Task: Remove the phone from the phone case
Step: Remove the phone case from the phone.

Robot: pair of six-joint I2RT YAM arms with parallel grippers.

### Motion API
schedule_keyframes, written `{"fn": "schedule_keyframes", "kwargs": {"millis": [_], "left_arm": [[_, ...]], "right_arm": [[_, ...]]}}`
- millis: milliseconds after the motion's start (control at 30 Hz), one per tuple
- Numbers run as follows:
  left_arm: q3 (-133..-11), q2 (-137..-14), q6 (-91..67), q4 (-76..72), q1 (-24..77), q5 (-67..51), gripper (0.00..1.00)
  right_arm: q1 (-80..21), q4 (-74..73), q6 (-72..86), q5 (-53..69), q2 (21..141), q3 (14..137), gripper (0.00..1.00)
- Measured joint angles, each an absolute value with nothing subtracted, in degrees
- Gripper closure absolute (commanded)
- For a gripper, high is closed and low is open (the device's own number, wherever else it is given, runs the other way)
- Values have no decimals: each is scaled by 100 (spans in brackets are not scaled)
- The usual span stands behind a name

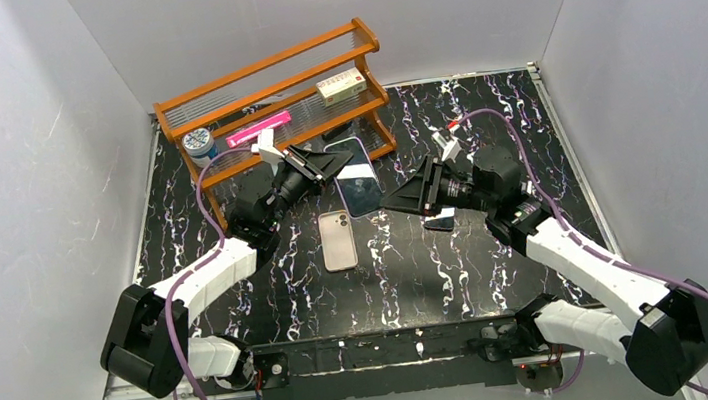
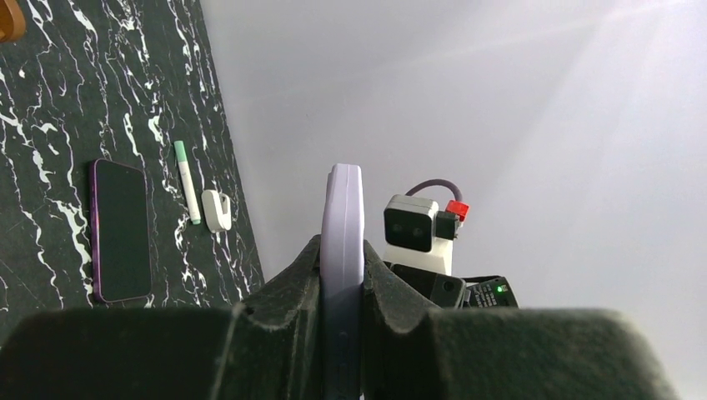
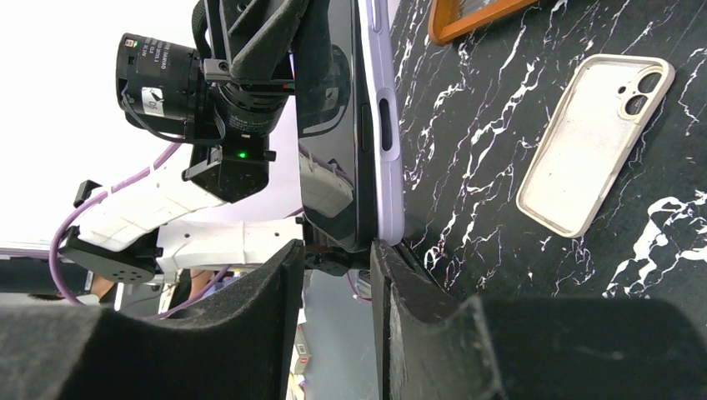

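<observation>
My left gripper [image 1: 341, 161] is shut on the phone in its lilac case [image 1: 360, 177] and holds it above the table, screen up. In the left wrist view the lilac case edge [image 2: 343, 242] is clamped between my fingers. My right gripper [image 1: 390, 201] is open at the phone's near end. In the right wrist view the phone and its lilac case [image 3: 371, 125] stand just beyond my open right gripper [image 3: 333, 279]; the right finger [image 3: 400, 283] touches the case's end, and nothing is between the jaws.
An empty beige case [image 1: 337, 240] lies on the marble table, also in the right wrist view [image 3: 594, 137]. A dark phone [image 1: 441, 220] lies under the right gripper. A green marker [image 2: 188, 193] and a white cap [image 2: 217, 208] lie nearby. A wooden rack [image 1: 266, 79] stands at the back.
</observation>
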State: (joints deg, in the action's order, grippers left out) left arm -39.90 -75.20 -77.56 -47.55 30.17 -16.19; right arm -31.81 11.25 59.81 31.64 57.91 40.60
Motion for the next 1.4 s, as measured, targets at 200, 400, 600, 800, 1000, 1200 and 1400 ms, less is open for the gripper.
{"fn": "schedule_keyframes", "kwargs": {"millis": [200, 400, 600, 800, 1000, 1200, 1400], "left_arm": [[-3990, -7520, -7780, -4770, 3109, -1540, 100], [-3990, -7518, -7867, -4860, 3319, -1492, 100], [-3992, -7516, -7861, -4884, 3363, -1435, 100], [-4029, -7518, -7697, -4936, 3485, -1457, 100], [-4016, -7428, -7533, -4993, 3487, -1424, 68], [-3972, -7057, -7223, -4648, 3531, -1575, 43], [-3575, -6521, -6969, -4578, 3422, -1634, 32]], "right_arm": [[-3151, 1363, 6114, 3260, 5933, 4060, 58], [-3148, 1699, 6200, 3391, 6090, 4060, 58], [-3127, 2126, 6285, 3500, 6372, 4062, 60], [-3109, 2543, 6396, 3726, 6698, 4154, 71], [-3033, 2751, 6543, 3957, 6796, 4191, 96], [-3000, 2873, 6580, 3948, 6785, 4213, 99], [-2816, 2853, 6639, 3736, 6720, 4213, 99]]}}
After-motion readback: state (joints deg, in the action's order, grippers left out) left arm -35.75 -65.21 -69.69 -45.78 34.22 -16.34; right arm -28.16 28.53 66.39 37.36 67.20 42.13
